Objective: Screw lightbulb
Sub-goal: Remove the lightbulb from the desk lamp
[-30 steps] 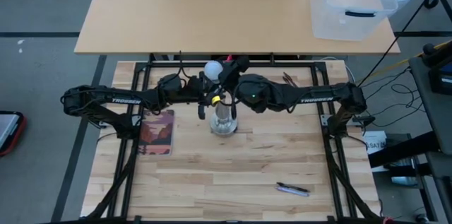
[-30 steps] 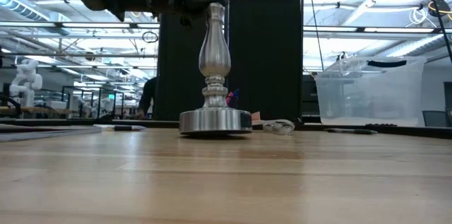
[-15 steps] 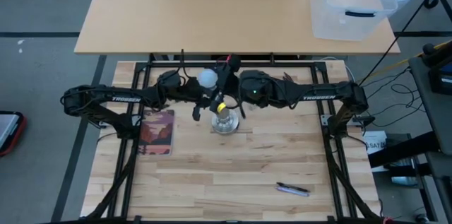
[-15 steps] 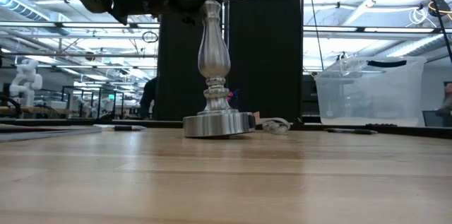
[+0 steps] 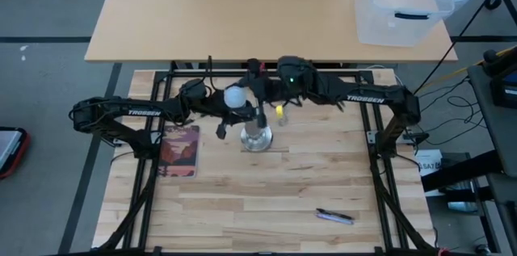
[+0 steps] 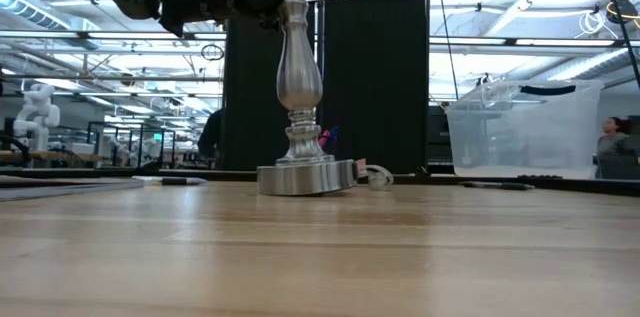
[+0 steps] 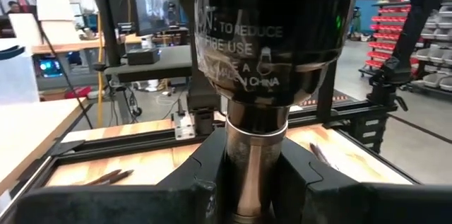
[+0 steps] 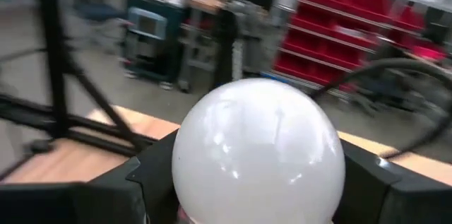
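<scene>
Surface (image 5: 242,199), pale wood planks, is carrying the items listed, nearest first.

- One dark pen (image 5: 334,216) is lying close to the near edge, well apart from everything else.
- One reddish booklet (image 5: 179,149) is lying flat under the left arm.
- One silvery socket stand (image 6: 300,97) is sitting on its round disc foot at mid-surface and leaning slightly. Its socket is carrying raised lettering, of which "TO REDUCE", "FIRE USE" and "CHINA" are reading clearly.
- Left end effector (image 7: 256,174) is clamping the stand's post just under the socket, one finger on each side.
- One lightbulb (image 5: 235,97) is sitting in the socket at the top of the stand. Its globe is showing round, frosted white and glossy, and its base is hiding from view.
- Right end effector (image 8: 258,181) is gripping the globe between its two dark fingers.
- Two dark arms are each displaying "TROSSEN" in white.
- One clear plastic bin (image 5: 401,6) is standing on a second, tan surface (image 5: 226,14) beyond.
</scene>
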Controlling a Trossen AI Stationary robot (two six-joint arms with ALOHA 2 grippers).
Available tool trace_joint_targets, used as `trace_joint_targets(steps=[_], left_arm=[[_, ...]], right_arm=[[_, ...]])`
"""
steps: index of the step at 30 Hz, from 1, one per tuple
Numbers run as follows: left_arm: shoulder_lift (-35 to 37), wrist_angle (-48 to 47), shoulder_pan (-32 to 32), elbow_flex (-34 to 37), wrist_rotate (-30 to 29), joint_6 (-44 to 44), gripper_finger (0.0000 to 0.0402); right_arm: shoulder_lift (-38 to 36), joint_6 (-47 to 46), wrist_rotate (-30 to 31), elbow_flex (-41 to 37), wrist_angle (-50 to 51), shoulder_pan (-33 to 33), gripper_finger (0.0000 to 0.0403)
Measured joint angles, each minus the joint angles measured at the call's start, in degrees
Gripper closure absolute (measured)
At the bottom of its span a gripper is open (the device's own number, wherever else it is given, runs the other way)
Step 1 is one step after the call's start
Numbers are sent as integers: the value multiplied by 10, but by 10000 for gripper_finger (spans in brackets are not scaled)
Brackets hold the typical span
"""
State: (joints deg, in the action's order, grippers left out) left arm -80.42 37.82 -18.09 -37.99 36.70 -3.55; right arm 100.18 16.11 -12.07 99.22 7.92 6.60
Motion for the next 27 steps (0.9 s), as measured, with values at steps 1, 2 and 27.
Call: trace_joint_targets(steps=[1,2,27], left_arm=[[0,-1,-1,0,5,-1,328],[0,-1,-1,-1,16,-4,328],[0,-2,-1,-2,63,-13,328]], right_arm=[[0,1,-32,0,-1,7,142],[1,2,-63,0,-2,14,142],[13,-22,-288,-3,-67,62,136]])
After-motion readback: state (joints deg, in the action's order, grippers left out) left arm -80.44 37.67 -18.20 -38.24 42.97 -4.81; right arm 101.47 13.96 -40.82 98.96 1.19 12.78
